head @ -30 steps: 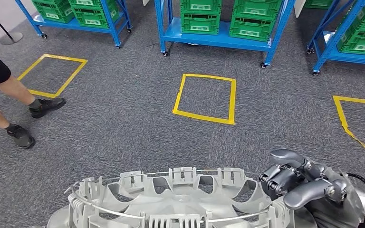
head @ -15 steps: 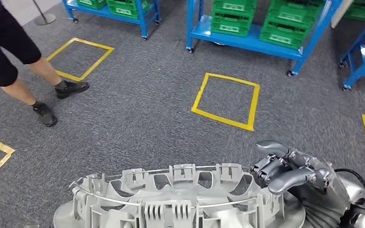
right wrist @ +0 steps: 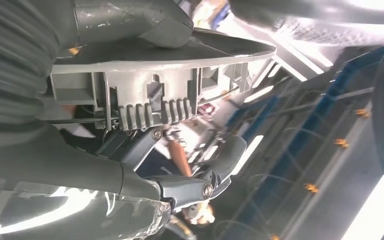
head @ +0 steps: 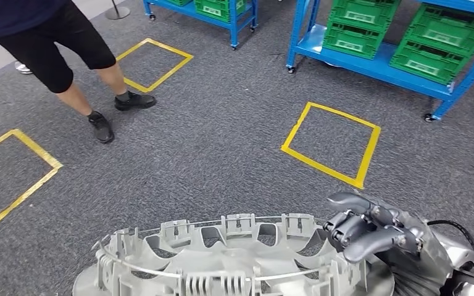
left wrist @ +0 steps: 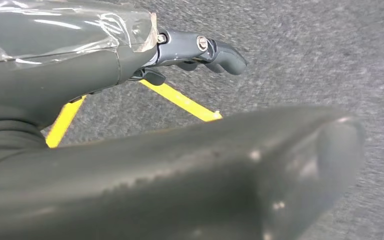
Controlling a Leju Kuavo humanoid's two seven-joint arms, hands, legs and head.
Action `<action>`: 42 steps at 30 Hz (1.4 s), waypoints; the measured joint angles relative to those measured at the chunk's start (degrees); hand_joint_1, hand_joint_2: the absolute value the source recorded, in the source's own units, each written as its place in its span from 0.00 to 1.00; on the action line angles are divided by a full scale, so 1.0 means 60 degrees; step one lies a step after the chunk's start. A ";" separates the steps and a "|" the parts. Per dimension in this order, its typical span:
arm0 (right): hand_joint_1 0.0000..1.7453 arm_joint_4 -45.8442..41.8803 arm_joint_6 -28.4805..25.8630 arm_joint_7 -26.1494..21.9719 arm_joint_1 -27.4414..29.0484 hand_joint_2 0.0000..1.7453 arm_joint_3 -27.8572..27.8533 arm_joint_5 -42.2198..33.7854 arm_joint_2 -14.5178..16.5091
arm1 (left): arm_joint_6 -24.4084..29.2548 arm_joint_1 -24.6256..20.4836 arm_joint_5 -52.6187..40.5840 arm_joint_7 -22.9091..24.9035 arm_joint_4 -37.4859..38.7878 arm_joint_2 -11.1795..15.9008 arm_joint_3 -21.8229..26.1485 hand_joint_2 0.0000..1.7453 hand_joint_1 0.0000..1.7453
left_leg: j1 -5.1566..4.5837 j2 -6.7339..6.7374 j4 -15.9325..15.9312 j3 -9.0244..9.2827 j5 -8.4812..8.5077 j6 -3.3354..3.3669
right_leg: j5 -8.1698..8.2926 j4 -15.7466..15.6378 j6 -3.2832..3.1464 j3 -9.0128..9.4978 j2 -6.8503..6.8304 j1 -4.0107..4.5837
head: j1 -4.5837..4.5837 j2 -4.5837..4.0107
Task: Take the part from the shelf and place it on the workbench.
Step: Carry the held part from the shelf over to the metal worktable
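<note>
Carrying is underway: the right hand (head: 376,231) is gripping the grey wheel cover (head: 234,265) at its rim, off the shelf (head: 370,58); left hand is empty. Workbench placement is remaining.

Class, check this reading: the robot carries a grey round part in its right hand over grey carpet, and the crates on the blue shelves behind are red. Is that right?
One detail is wrong: the crates on the blue shelves are green, not red, as the head view shows. The rest stands: the right hand holds the grey round part over grey carpet.
</note>
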 joint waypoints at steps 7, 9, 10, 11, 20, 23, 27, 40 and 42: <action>1.00 0.0209 0.0272 -0.0504 0.0147 1.00 0.0057 0.0065 0.0014 | -0.1013 -0.0197 -0.0008 -0.0623 0.0128 0.0039 0.0286 0.00 0.00 | 0.0120 0.0959 0.1776 -0.0965 -0.0507 -0.0149 | -0.0113 -0.0006 -0.0118 0.0082 -0.0784 0.0071 | -0.0081 0.0000; 1.00 0.0271 0.0274 -0.0564 0.0126 1.00 0.0070 0.0077 0.0016 | -0.1157 -0.0243 -0.0074 -0.0605 0.0143 0.0045 0.0406 0.00 0.00 | 0.0028 0.1346 0.0424 -0.0244 0.0028 0.0005 | -0.0163 -0.0013 -0.0086 0.0144 -0.0981 0.0122 | -0.0072 0.0000; 1.00 0.0302 0.0274 -0.0590 0.0118 1.00 0.0074 0.0088 0.0016 | -0.1222 -0.0279 -0.0107 -0.0563 0.0157 0.0046 0.0466 0.00 0.00 | -0.0032 0.1511 -0.0012 -0.0017 0.0145 0.0077 | -0.0187 -0.0018 -0.0058 0.0166 -0.1075 0.0141 | -0.0072 0.0000; 1.00 0.0337 0.0274 -0.0616 0.0113 1.00 0.0077 0.0110 0.0021 | -0.1272 -0.0316 -0.0135 -0.0496 0.0180 0.0047 0.0525 0.00 0.00 | -0.0087 0.1601 -0.0224 0.0080 0.0174 0.0131 | -0.0208 -0.0026 -0.0024 0.0183 -0.1179 0.0153 | -0.0067 0.0000; 1.00 0.0594 0.0051 -0.0694 0.0433 1.00 0.0148 0.0844 0.0082 | -0.0767 -0.0824 -0.0708 -0.0554 0.1188 0.0302 0.1034 0.00 0.00 | -0.0012 0.0427 -0.0656 0.0317 0.0416 0.0324 | -0.1249 0.2542 0.0032 -0.1074 -0.0234 0.0095 | 0.0030 -0.0003; 1.00 0.0614 0.0050 -0.0415 0.0469 1.00 0.0210 0.0858 0.0123 | -0.0592 -0.0959 -0.0760 -0.0703 0.1761 0.0496 0.1181 0.00 0.00 | 0.0012 -0.0016 -0.0545 0.0317 0.0354 0.0252 | -0.0532 0.1384 0.0304 -0.0700 -0.0062 0.0023 | 0.0031 -0.0004; 1.00 0.0628 0.0064 -0.0188 0.0392 1.00 0.0314 0.0812 0.0166 | -0.0230 -0.1078 -0.0988 -0.0897 0.2244 0.0693 0.1295 0.00 0.00 | 0.0008 -0.0424 -0.0330 0.0142 0.0235 0.0055 | 0.0024 0.0107 0.0174 -0.0155 0.0304 0.0047 | 0.0040 -0.0001; 1.00 0.0636 0.0230 0.0207 -0.0188 1.00 0.0585 0.0201 0.0255 | -0.0615 -0.1263 -0.1028 -0.0702 0.2631 0.0794 0.1513 0.00 0.00 | -0.0065 0.1432 0.0274 -0.0327 0.0215 0.0052 | -0.0212 0.0062 -0.0215 0.0140 -0.1032 0.0238 | -0.0072 0.0000; 1.00 0.0666 0.0278 0.0233 -0.0295 1.00 0.0634 0.0051 0.0263 | -0.0848 -0.1288 -0.0984 -0.0566 0.2378 0.0694 0.1645 0.00 0.00 | -0.0183 0.1630 -0.0188 -0.0114 0.0263 0.0166 | -0.0268 0.0047 -0.0144 0.0172 -0.1245 0.0273 | -0.0068 0.0000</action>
